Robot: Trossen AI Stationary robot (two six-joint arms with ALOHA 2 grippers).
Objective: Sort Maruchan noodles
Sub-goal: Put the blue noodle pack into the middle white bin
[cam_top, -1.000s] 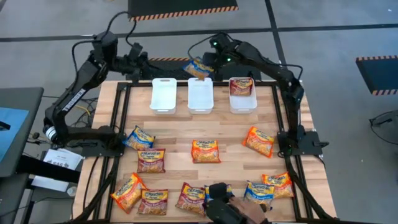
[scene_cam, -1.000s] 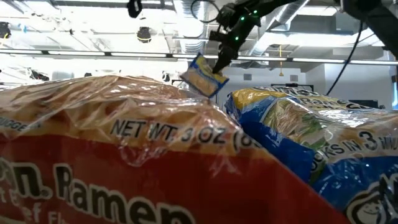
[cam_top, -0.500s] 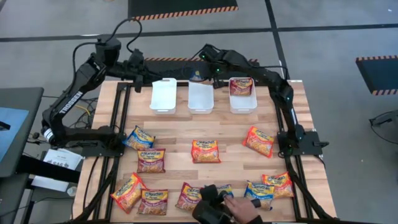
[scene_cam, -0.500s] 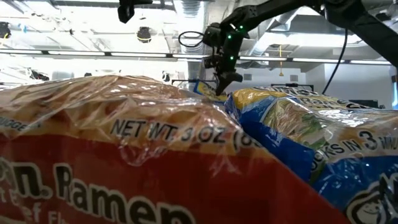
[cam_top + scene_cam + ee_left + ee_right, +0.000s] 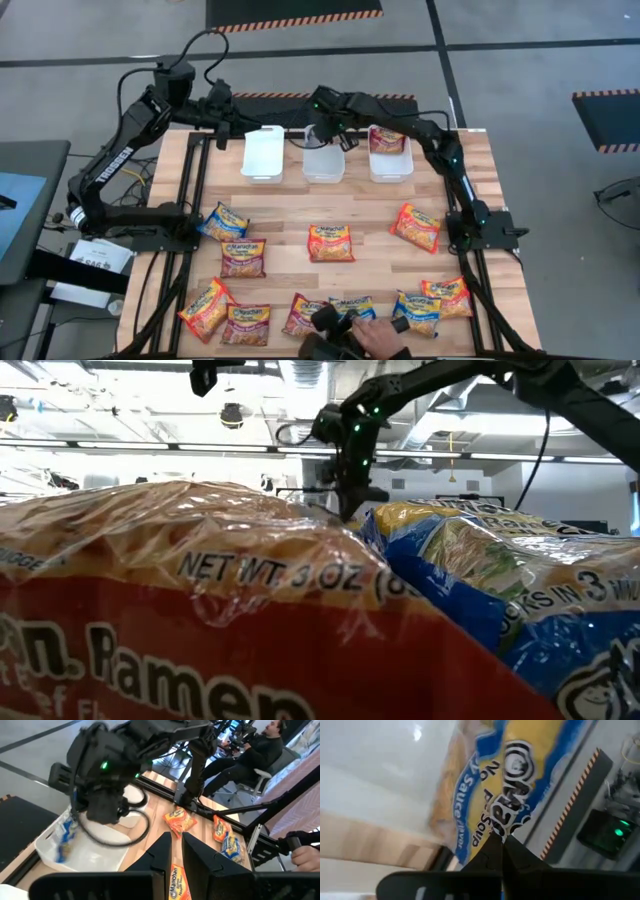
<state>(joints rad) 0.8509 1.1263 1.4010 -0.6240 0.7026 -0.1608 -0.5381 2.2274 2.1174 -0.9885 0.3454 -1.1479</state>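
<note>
Gripping a blue-and-yellow ramen packet [image 5: 492,795] by its edge, the right gripper [image 5: 325,128] hangs over the middle white bin [image 5: 323,165] at 12 o'clock — positioned for release. Left gripper [image 5: 225,108] pinched empty, parked at 11 o'clock — waiting.

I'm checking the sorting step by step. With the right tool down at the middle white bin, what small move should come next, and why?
Probably open the right tool and let go. It is pinched shut on the glossy blue-and-yellow plastic noodle packet, which hangs into the middle white rectangular plastic bin; the left wrist view shows the packet against that bin's wall. Releasing should drop it inside. The left tool waits behind the bins.
</note>
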